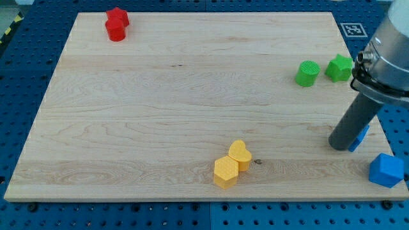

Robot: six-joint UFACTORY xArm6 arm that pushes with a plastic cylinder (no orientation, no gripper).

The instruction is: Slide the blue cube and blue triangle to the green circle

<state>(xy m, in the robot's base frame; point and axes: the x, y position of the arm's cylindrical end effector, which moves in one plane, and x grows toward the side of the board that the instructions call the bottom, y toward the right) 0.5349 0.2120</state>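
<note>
Wooden tabletop (160, 96) rests on blue pegboard. No hand fitted; my tip (339, 146) stands at the view's right, touching a blue block (361, 136), mostly hidden, shape undetermined. Another blue block (386, 170) sits near the bottom-right corner. Judged step: first push toward the view's top, to the green circle (307, 73), beside a green star (339, 68).

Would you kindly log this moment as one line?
my tip against blue block | blue cube bottom right | green circle above, apart | not yet delivered
</note>
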